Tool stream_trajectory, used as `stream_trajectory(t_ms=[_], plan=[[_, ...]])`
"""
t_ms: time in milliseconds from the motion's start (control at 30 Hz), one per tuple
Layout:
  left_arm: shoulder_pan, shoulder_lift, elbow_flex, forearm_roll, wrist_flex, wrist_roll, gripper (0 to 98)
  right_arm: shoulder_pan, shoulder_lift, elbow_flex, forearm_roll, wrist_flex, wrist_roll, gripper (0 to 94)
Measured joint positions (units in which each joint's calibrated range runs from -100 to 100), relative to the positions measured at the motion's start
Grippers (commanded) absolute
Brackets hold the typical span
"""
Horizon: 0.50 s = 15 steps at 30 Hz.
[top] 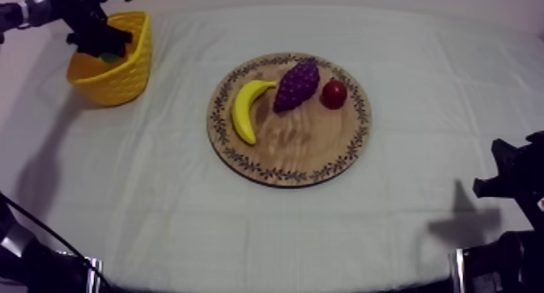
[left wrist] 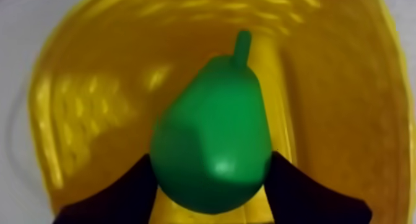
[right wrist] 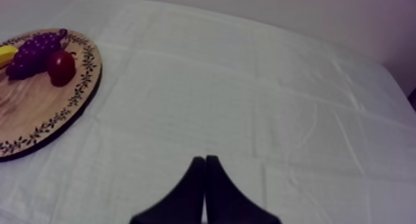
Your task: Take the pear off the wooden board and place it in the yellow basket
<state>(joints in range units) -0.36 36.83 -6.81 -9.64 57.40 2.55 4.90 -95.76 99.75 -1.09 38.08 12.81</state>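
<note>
Between the opening fingers of the left gripper [left wrist: 210, 158], the green toy pear [left wrist: 213, 133] should be released low, centred over the yellow ribbed basket [left wrist: 93, 84].

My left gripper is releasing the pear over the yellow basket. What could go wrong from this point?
1. The left gripper grips only the wide, rounded end of the pear; it might slip early, though the yellow basket lies right beneath.
2. In the top view the gripper sits close to the basket's rim, so withdrawing could catch the wall and tip or shift the basket.
</note>
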Motion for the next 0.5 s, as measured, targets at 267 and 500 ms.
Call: stream_trajectory(t_ms=[267, 500], plan=[[-1.11, -0.96, 0.10, 2.25, -1.01, -1.58, 72.1, 0.00, 0.00, 0.00, 0.00, 0.00, 0.00, 0.3], [-0.99, -8.50, 7.22, 2.61, -5.03, -2.01, 11.4, 0.00, 0.00, 0.00, 0.00, 0.00, 0.00, 0.3]])
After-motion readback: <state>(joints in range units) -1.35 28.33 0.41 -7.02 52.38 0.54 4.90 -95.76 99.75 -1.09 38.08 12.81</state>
